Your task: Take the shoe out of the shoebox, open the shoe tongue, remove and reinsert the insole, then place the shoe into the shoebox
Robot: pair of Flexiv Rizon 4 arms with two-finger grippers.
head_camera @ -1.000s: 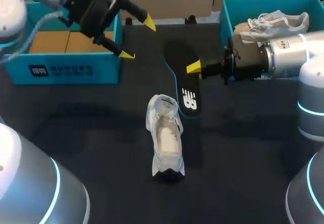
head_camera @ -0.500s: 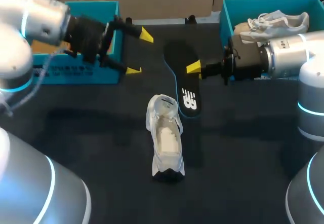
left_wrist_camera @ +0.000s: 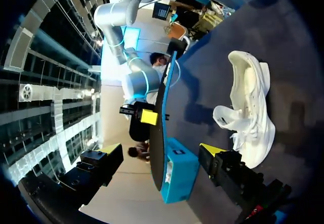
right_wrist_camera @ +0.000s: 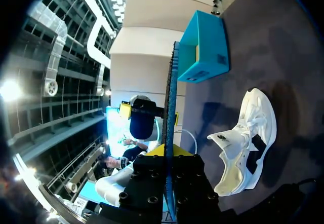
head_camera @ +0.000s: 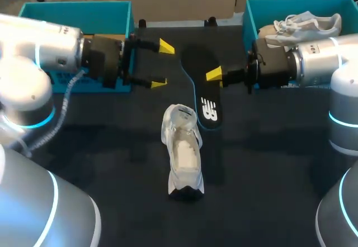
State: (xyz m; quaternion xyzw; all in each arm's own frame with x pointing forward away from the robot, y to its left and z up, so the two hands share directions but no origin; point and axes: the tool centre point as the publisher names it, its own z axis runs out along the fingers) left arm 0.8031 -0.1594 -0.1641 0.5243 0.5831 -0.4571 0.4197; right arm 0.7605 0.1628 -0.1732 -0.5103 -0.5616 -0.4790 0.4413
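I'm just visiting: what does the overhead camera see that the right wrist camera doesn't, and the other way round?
Only the head view shows the second shoe lying in the right shoebox, and the broad printed face of the insole. Only the right wrist view shows that insole edge-on, running back between the fingers of the right gripper. Both views show the white shoe on the table, the left shoebox and the left gripper.

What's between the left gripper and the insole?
Nothing visible. The open left gripper faces the insole across a clear gap; the right gripper clamps its far edge, and the shoe lies off that line.
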